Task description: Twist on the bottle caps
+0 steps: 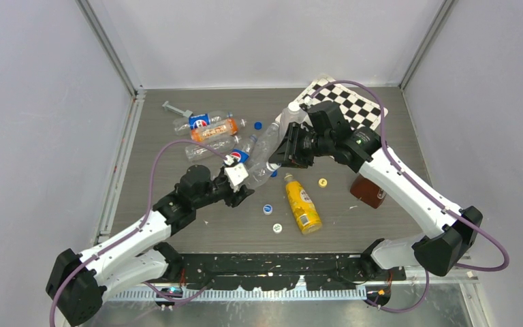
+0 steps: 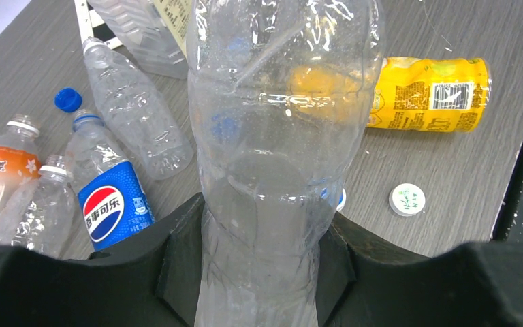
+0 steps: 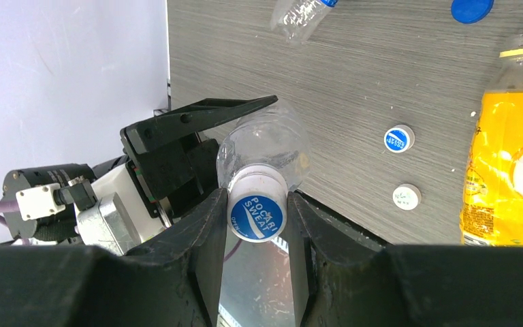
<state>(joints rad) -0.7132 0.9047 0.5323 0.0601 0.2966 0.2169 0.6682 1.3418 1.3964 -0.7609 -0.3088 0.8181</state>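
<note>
The left pincer (image 2: 264,211) is clamping the base of the clear bottle (image 2: 279,136), holding it slanted above the tabletop (image 1: 354,228), mouth pointing toward 1 o'clock. The right pincer (image 3: 257,204) is squeezing the blue-and-white cap (image 3: 257,216) sitting on that mouth.

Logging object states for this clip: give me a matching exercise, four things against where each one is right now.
1. clear bottle
2. blue-topped cap
3. yellow bottle
4. white cap

A. on its side on the table
B. gripped by the left end effector
C. pinched by the right end effector, at the bottle mouth
D. flat on the table, untouched

Pairs: 1-B, 2-C, 3-A, 4-D.
</note>
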